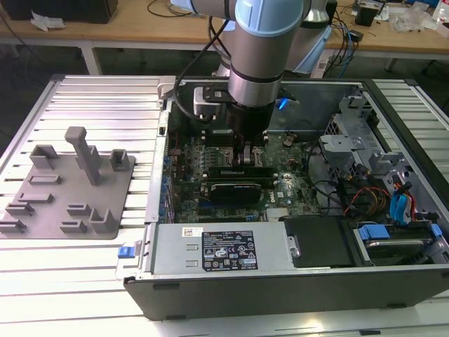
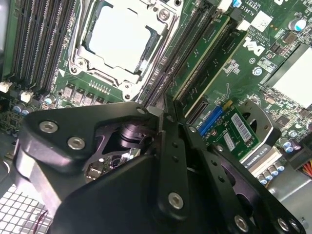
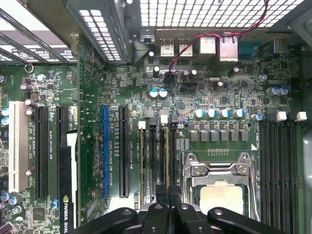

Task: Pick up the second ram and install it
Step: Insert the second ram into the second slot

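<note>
1. Exterior view. The arm [image 1: 256,63] reaches down into the open case [image 1: 280,288], which lies on a slatted table [image 1: 105,105]. The gripper [image 1: 243,156] is low over the motherboard, just beside a black card [image 1: 235,189]. A grey fixture [image 1: 42,210] lies on the table beside the case, toward the exterior view's left.

2. First wrist view. The two fingers [image 3: 158,212] of the gripper [image 3: 169,195] are drawn together, with only a dark seam between them. The tips stand over a memory slot just beside the socket [image 3: 222,195]. The ram [image 3: 167,161] appears edge-on as a thin pale strip standing in that slot. It runs out from under the fingertips toward a white latch [image 3: 164,118]. It lies in line with the seam. Whether the tips touch its top edge, and whether it is fully seated, cannot be told.

3. Second wrist view. The black body of the gripper [image 2: 162,114] takes up the foreground, and its fingers [image 2: 170,146] meet at the tips. The tips are at the bank of slots [image 2: 175,63] on one side of the socket [image 2: 117,41]. The slots run away from the tips, alongside the socket.
</note>
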